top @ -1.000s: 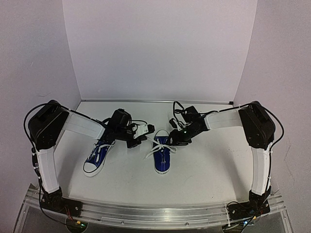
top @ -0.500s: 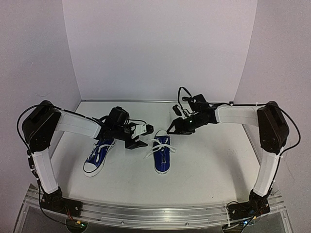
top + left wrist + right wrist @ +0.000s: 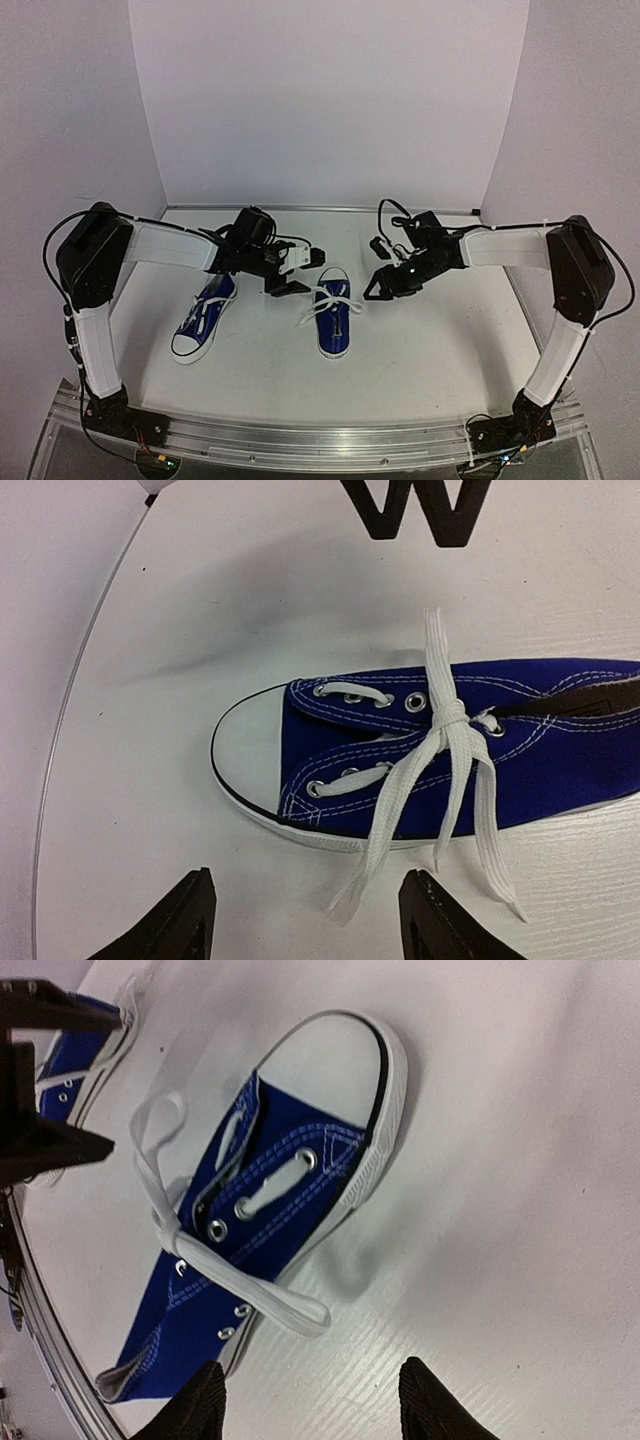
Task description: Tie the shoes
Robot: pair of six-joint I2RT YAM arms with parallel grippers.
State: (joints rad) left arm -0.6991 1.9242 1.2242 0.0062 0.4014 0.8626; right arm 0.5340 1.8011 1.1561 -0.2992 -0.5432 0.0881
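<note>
Two blue shoes with white laces and toe caps lie on the white table. The middle shoe (image 3: pixel 335 322) (image 3: pixel 440 750) (image 3: pixel 270 1200) has its laces drawn into a knot (image 3: pixel 450 716), with a loop (image 3: pixel 285 1305) out to one side and another loop (image 3: pixel 150 1130) to the other. My left gripper (image 3: pixel 303 270) (image 3: pixel 310 925) hovers open just left of this shoe, and a lace end lies between its fingers untouched. My right gripper (image 3: pixel 379 288) (image 3: pixel 310 1410) is open and empty just right of the shoe. The other shoe (image 3: pixel 204 318) (image 3: pixel 85 1050) lies further left, under the left arm.
White walls close the table at the back and on both sides. Both arms reach inward from their bases at the near edge. The left gripper's black fingers (image 3: pixel 45 1140) show at the left edge of the right wrist view.
My left gripper has gone from shut to open and backed off the lace. My right gripper has opened wider and swung away to the right of the middle shoe.
</note>
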